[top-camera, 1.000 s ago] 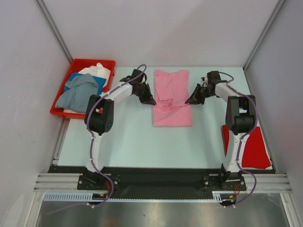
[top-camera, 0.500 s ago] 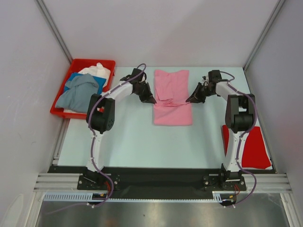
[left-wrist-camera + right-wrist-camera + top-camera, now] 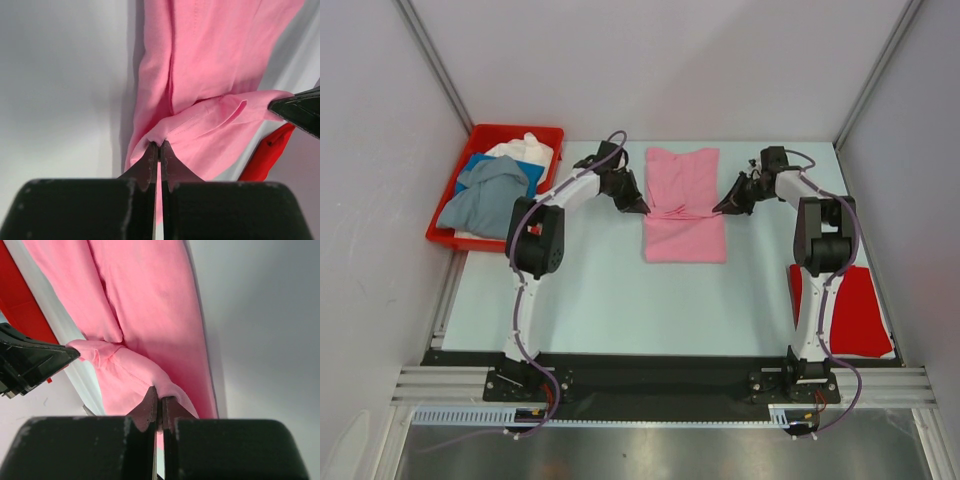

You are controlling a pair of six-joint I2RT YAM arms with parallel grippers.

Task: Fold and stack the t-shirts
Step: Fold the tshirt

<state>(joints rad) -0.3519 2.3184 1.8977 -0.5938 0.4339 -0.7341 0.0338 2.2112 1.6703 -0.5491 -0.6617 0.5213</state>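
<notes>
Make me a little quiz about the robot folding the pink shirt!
1. True or false: the left gripper and the right gripper both pinch the pink t-shirt.
2. Where does the red t-shirt lie? A) hanging from a gripper B) flat on the table, on the right side C) on top of the pink t-shirt
3. Fill in: the red bin stands on the ___ arm's side.
Key: 1 true; 2 B; 3 left.

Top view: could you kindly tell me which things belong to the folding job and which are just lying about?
Job in hand: light pink cloth t-shirt; flat red cloth t-shirt; crumpled grey-blue cloth shirt; blue cloth shirt; white cloth shirt.

Lying about: red plastic bin holding the last three shirts; pale table top.
</notes>
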